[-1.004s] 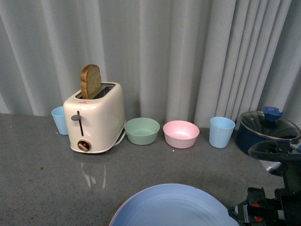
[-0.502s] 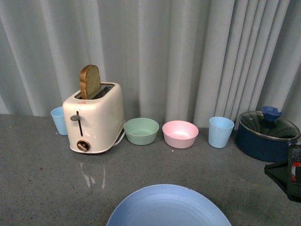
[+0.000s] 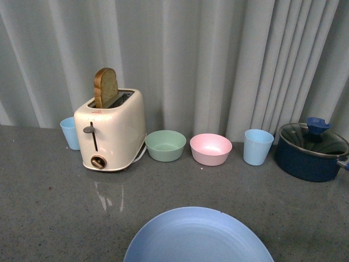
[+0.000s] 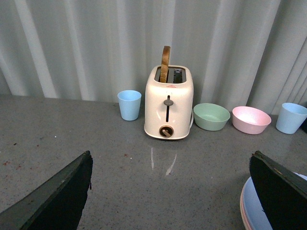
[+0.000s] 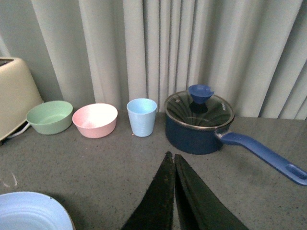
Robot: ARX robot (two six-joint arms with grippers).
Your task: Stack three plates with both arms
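A light blue plate point(image 3: 199, 237) lies at the table's near edge, cut off by the front view's lower border. In the left wrist view it point(image 4: 254, 211) shows a thin pink plate rim point(image 4: 242, 211) under it. My left gripper point(image 4: 171, 154) is open above bare table, and its one finger point(image 4: 280, 191) overlaps the plates' edge. My right gripper point(image 5: 171, 154) is shut with nothing in it, beside the light blue plate point(image 5: 29, 211). Neither gripper shows in the front view.
Along the curtain stand a blue cup point(image 3: 70, 132), a cream toaster point(image 3: 110, 131) with a bread slice, a green bowl point(image 3: 165, 145), a pink bowl point(image 3: 210, 149), another blue cup point(image 3: 257, 146) and a lidded blue pot point(image 3: 311, 151) with a long handle point(image 5: 264, 153).
The right gripper, seen at the front view's lower right a second ago, has drawn back out of that view. The blue plate has stayed in place.
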